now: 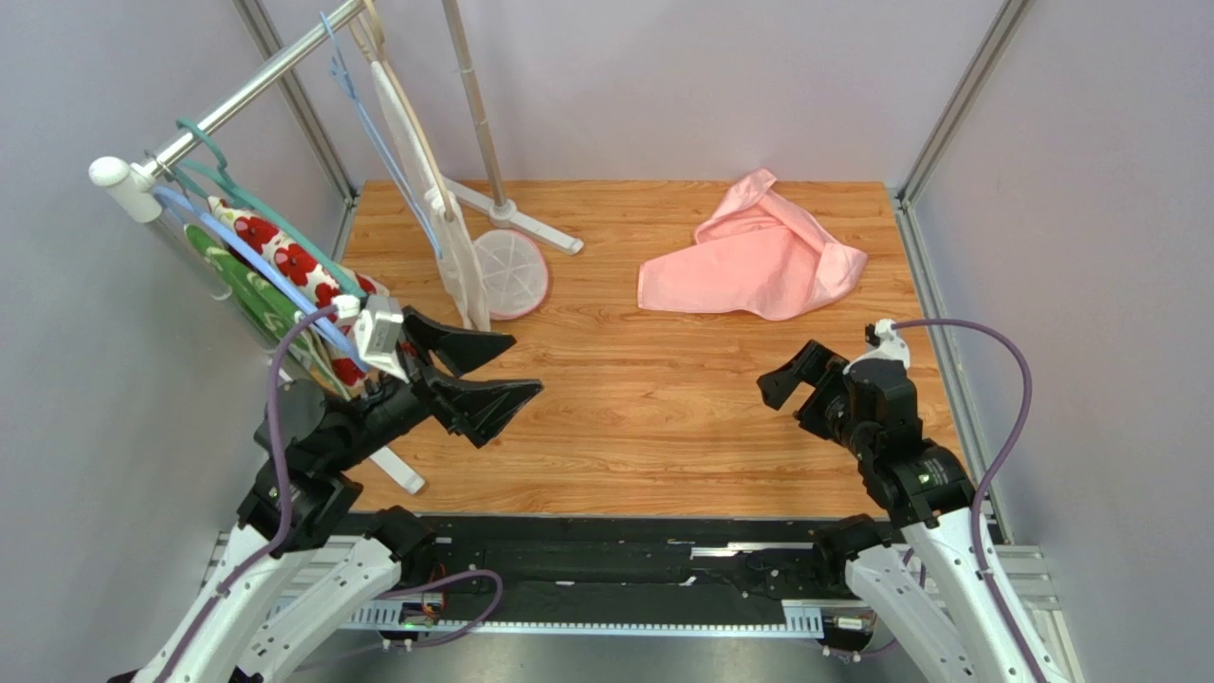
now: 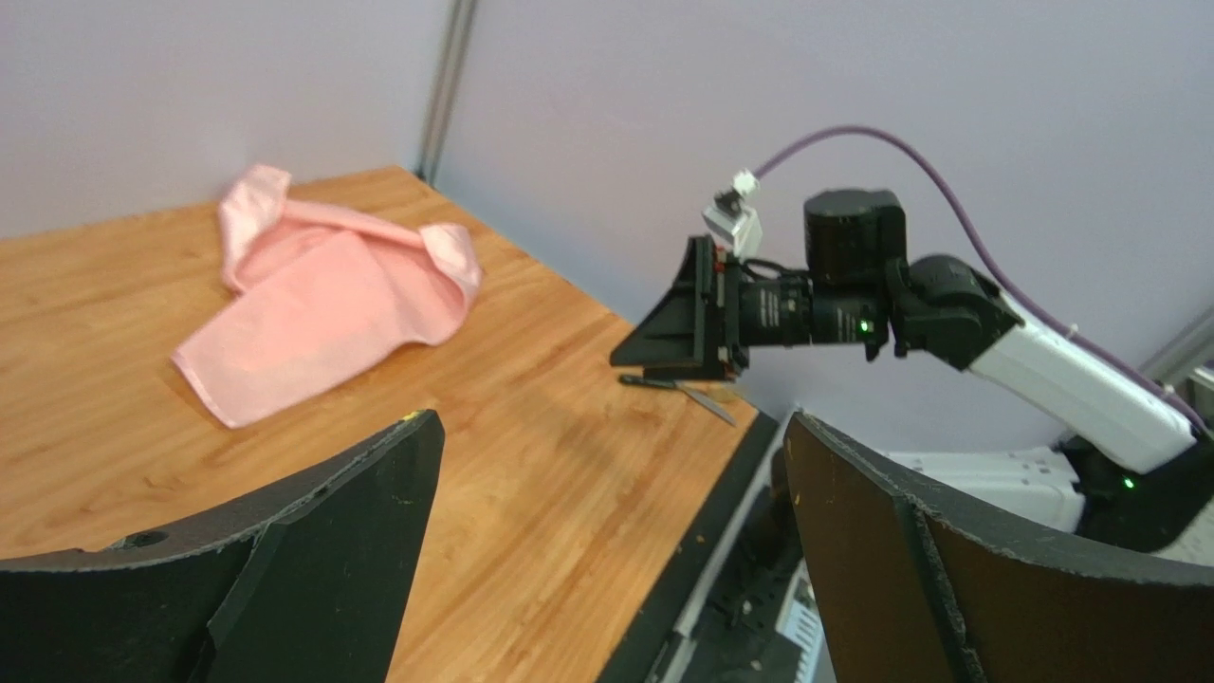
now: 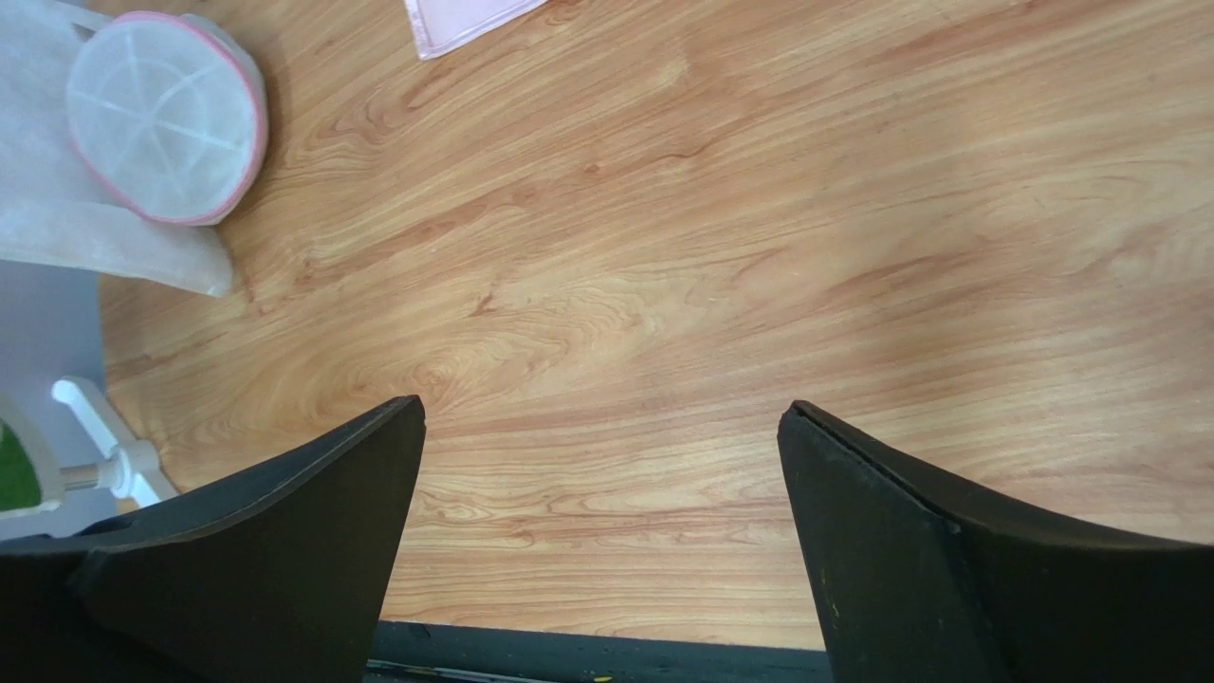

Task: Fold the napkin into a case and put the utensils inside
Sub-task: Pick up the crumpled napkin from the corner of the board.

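Napkin point(image 1: 751, 263) position: far right part of the table point(image 1: 656, 413), near the far and right edges, apart from both arms. It lies crumpled and unfolded.

In the top view we see the whole napkin. Its long axis runs left to right, rising slightly toward the far right. The flat, smooth corner points left toward the table centre. The bunched folds sit at the right end, with one flap reaching toward the far edge.

In the left wrist view we see the napkin point(image 2: 321, 306) from the side, beyond the left gripper point(image 2: 610, 427). This view alone shows a thin dark sliver point(image 2: 681, 392) on the table under the right gripper point(image 2: 663, 342). We cannot tell what it is.

In the right wrist view we see only one napkin corner point(image 3: 470, 17) at the top edge. This view also shows a round mesh disc point(image 3: 167, 117) at the upper left.

Left gripper point(image 1: 520, 366): jaws spread wide, nothing between them, above the table's left side in front of the rack point(image 1: 257, 86). Right gripper point(image 1: 788, 373): jaws spread wide, nothing between them, above bare wood on the near side of the napkin.
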